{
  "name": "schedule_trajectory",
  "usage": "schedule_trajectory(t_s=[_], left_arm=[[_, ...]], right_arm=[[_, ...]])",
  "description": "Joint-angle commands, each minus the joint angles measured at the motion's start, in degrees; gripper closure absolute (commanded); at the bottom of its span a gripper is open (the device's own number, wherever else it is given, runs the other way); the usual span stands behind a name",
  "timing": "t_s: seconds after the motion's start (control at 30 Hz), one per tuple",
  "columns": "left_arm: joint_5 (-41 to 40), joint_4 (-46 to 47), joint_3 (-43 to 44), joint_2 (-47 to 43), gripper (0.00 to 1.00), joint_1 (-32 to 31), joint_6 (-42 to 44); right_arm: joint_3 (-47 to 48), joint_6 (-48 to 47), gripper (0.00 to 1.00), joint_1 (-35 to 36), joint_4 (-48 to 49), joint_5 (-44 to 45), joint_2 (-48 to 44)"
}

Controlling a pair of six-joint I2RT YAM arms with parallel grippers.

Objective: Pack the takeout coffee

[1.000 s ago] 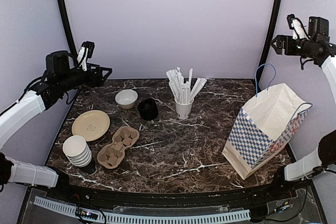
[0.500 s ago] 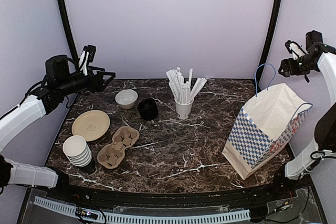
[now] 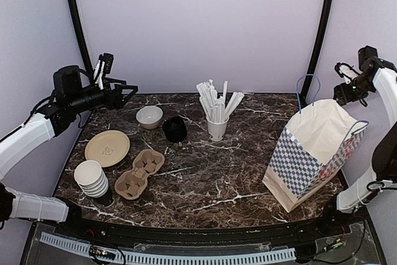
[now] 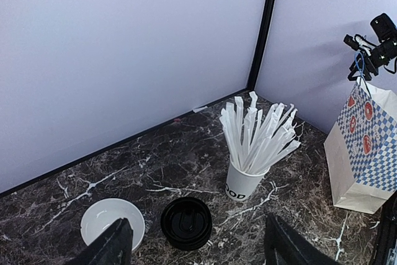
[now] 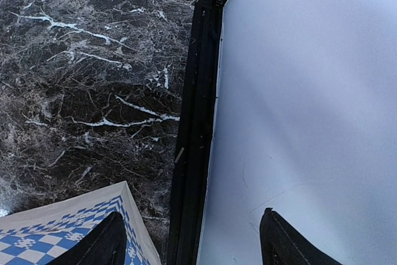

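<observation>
The takeout coffee stands on the marble table toward the back and left of centre, lid up, so I judge its long axis to run vertical. A white bowl sits just beside it on its left, and the white cup of straws stands near it on its right, apart from it.

In my left wrist view the coffee lies low in the frame, almost centred between the two fingers, with the bowl off to one side and the straw cup to the other. The left gripper hovers above the back-left corner of the table with its fingers spread and nothing between them. The cup lies ahead of it and below, slightly to its right.

The right gripper hangs high on the far side, over the paper bag, well apart from the cup. Its wrist view shows the fingers spread, nothing between them, and only a corner of the bag.

I judge the left arm plainly the nearer one. The pick calls for a forward and downward reach, with the fingers closing across the cup's sides while keeping clear of the bowl.
</observation>
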Motion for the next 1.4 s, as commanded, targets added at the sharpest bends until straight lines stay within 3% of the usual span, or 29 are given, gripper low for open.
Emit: schedule_trajectory(t_s=[0.0,0.1,0.23,0.47,0.73,0.93,1.37], left_arm=[[1.2,2.1,-1.4,-1.1,0.25,0.5,-0.3],[1.2,2.1,-1.4,-1.0,0.25,0.5,-0.4],[1.3,2.6,-1.7,-0.7,0.25,0.5,-0.4],[3.1,2.9,-1.4,0.0,0.25,0.5,-1.6],[3.9,3.6,-1.6,-0.4,0.25,0.5,-2.2],[3.5,3.8,-2.4,-2.2,0.25,0.5,-1.5],[3.5,4.7,-3.3,-3.3,0.25,0.5,-1.4]], right_arm=[[3.8,0.4,0.25,-0.2,0.4,-0.4,-1.0],[7.0,-0.8,0.25,-0.2,-2.3,-4.6,-3.0],[3.4,-5.4,0.24,-0.2,-6.7,-10.1,-7.8],[-4.3,-10.6,0.24,-0.2,-9.0,-3.7,-13.4],[-8.8,-12.3,0.26,0.8,-1.6,1.0,-12.1],[-11.7,-14.0,0.23,7.4,2.1,2.9,-9.3],[-6.4,-11.1,0.27,8.7,18.3,4.9,-0.3]])
